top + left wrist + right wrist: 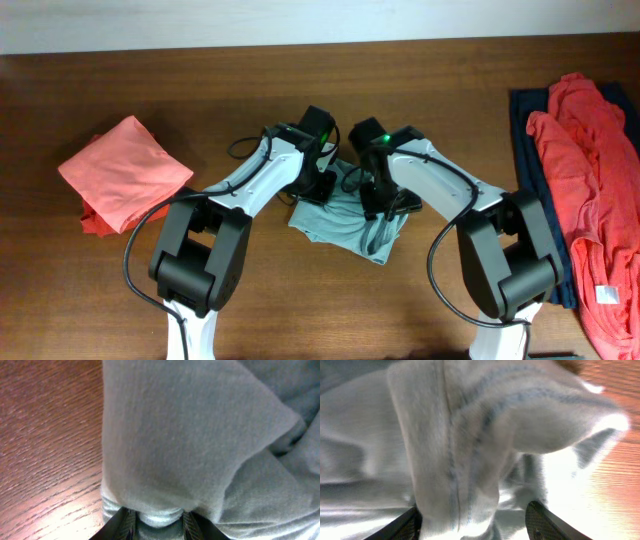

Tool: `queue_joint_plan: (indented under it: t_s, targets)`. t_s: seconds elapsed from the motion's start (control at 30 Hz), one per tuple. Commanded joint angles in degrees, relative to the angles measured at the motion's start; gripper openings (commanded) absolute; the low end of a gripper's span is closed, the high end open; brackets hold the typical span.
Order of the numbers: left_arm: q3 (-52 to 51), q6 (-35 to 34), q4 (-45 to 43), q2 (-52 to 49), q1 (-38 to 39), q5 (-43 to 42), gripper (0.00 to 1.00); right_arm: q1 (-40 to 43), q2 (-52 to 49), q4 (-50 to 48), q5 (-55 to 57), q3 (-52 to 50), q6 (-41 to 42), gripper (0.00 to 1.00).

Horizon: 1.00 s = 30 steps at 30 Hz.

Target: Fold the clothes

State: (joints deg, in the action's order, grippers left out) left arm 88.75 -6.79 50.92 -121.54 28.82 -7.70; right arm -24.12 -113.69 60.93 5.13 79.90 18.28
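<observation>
A pale grey-blue shirt (335, 228) lies crumpled in the middle of the brown table (200, 80), partly under both arms. My left gripper (320, 186) sits at its upper left edge, and in the left wrist view (157, 519) its fingers are part open around a bunched fold of the shirt (190, 440). My right gripper (382, 207) is over the shirt's right side. In the right wrist view (475, 521) its fingers are wide apart, with a thick fold of the shirt (455, 445) between them.
A folded coral-red garment (122, 172) lies at the left. At the right edge, coral-red and orange-red garments (592, 170) are piled on a dark navy one (528, 150). Black cables hang from both arms.
</observation>
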Motion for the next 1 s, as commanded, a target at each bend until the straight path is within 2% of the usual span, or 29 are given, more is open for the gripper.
queue_joint_plan:
  t_s: [0.0, 0.3, 0.5, 0.6, 0.83, 0.9, 0.97]
  targets:
    - [-0.8, -0.5, 1.7, -3.5, -0.9, 5.4, 0.31, 2.9, 1.7, 0.2, 3.7, -0.1, 0.9, 0.64]
    - [-0.8, -1.6, 4.3, -3.5, -3.3, 5.6, 0.3, 10.3, 1.7, 1.5, 3.7, -0.1, -0.9, 0.65]
    - [-0.8, -1.6, 6.4, -3.5, -3.0, 5.3, 0.3, 10.6, 1.7, 1.9, 3.0, -0.1, -1.5, 0.65]
    - [-0.8, -1.8, 7.9, -3.4, -3.0, 5.4, 0.22, 10.6, 1.7, 2.1, 2.9, -0.1, -1.5, 0.65]
    - [-0.8, -4.4, 9.0, 0.0, -3.1, 5.6, 0.22, 11.3, 1.7, 1.4, 3.2, -0.1, -1.7, 0.66]
    - [-0.8, -4.3, 8.8, 3.0, -3.1, 6.2, 0.22, 11.4, 2.0, 0.8, -0.6, -0.1, -8.2, 0.66]
    - [-0.7, -4.3, 8.4, 5.4, -3.1, 7.8, 0.22, 11.4, 3.5, 0.9, -3.2, -0.1, -10.5, 0.66]
